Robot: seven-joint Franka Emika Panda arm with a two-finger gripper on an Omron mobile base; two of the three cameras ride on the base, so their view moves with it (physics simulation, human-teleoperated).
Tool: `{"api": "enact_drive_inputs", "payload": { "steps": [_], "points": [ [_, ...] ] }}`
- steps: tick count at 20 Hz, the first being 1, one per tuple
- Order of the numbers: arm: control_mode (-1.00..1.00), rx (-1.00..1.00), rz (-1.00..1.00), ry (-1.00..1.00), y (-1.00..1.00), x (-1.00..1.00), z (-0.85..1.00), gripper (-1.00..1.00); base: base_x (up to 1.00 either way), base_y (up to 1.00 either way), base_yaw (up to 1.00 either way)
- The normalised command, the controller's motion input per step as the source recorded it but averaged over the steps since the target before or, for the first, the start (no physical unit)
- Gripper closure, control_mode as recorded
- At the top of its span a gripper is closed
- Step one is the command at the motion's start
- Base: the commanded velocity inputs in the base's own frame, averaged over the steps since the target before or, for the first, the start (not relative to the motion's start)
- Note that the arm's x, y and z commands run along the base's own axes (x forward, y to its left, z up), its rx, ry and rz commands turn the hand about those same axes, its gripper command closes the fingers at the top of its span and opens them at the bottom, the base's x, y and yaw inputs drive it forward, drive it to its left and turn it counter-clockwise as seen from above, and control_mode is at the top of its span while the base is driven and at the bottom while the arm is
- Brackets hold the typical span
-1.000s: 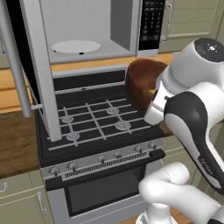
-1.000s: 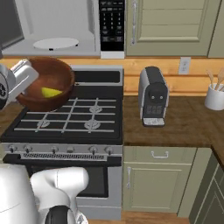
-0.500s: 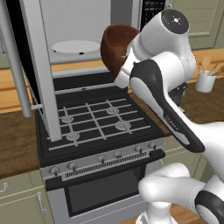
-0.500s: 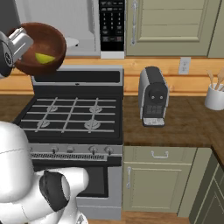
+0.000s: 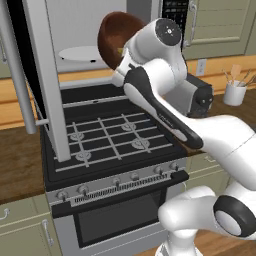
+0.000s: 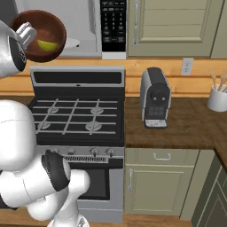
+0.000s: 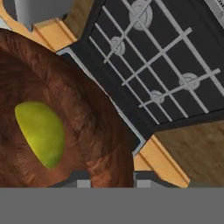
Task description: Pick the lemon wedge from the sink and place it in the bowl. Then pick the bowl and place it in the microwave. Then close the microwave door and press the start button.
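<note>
Bowl (image 6: 39,36) in air before microwave (image 5: 90,35) opening, above stove (image 6: 75,117). Gripper (image 7: 107,181) fingers pinch bowl rim. Bowl rigid, smooth; rim grip tilts it. Lemon wedge (image 7: 41,133) loose inside, likely slides.

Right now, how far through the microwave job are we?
Done: lemon wedge lies in the bowl. In hand: gripper holds the bowl's rim, raised at the open microwave above the stove. Left: set it on the turntable, shut the microwave door, press start.
</note>
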Motion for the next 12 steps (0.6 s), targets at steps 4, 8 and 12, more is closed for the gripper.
{"api": "enact_drive_inputs", "payload": {
  "steps": [4,8,12],
  "points": [
    [-1.0,-0.02,0.12,-0.03,0.0,1.0,0.36,1.0,0.0,0.0,0.0],
    [-1.0,-0.04,0.02,0.0,0.0,1.0,0.3,1.0,0.0,0.0,0.0],
    [-1.0,-0.12,0.0,0.0,0.0,1.0,0.2,1.0,0.0,0.0,0.0]
  ]
}}
